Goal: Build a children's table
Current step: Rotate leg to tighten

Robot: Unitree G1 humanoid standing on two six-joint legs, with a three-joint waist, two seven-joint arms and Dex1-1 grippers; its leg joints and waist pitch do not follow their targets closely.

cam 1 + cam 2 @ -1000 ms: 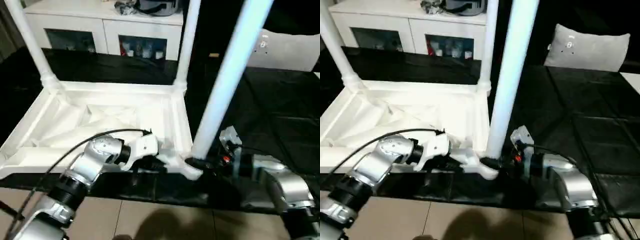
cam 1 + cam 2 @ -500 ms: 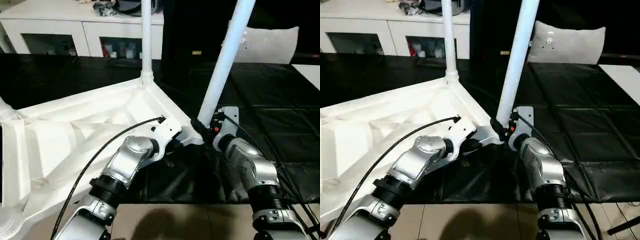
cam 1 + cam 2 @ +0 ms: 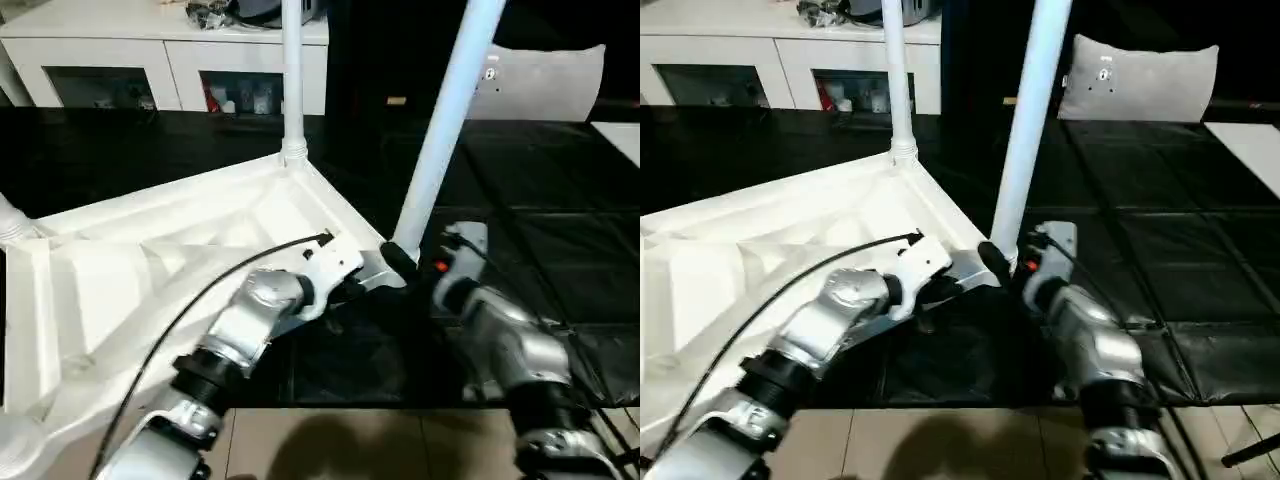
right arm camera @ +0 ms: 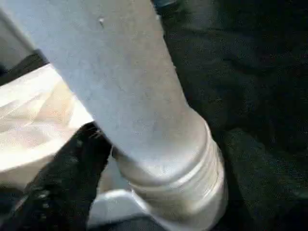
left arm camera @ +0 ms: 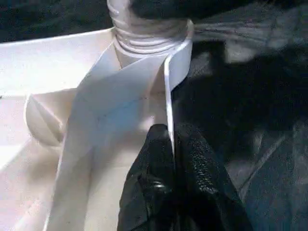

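Surface: black sheeting (image 3: 560,260), faintly glossy, creased into a grid of folds, covers the ground under the work. A strip of pale tiled floor (image 3: 330,445) borders it on the robot's side.

Room: beyond the table top stands a white cabinet (image 3: 190,60) with glass doors and small clutter on its top. A pale grey cushion (image 3: 1137,78), soft and rectangular, lies well apart from the table top, on the far side of the sheeting.

Children's table: the table top (image 3: 130,280) lies upside down on the sheeting, underside up. It is smooth white plastic, square, with a raised rim and straight ribs running across the recess. Legs are long, round, tapered, matte white. One far leg (image 3: 292,70) stands upright in its corner socket. The near leg (image 3: 445,115) rises at a slight tilt from the corner socket nearest the robot; in the right wrist view its base shows a ringed collar seated in the rounded corner. A third socket base (image 3: 10,222) shows at the table top's left corner.

Left gripper (image 5: 172,149): black textured jaws pressed together on the thin rim of the table top, just beside the near leg's socket.

Right gripper (image 3: 405,262): sits at the base of the near leg; one black finger (image 4: 72,168) lies beside the collar. The jaws are spread.
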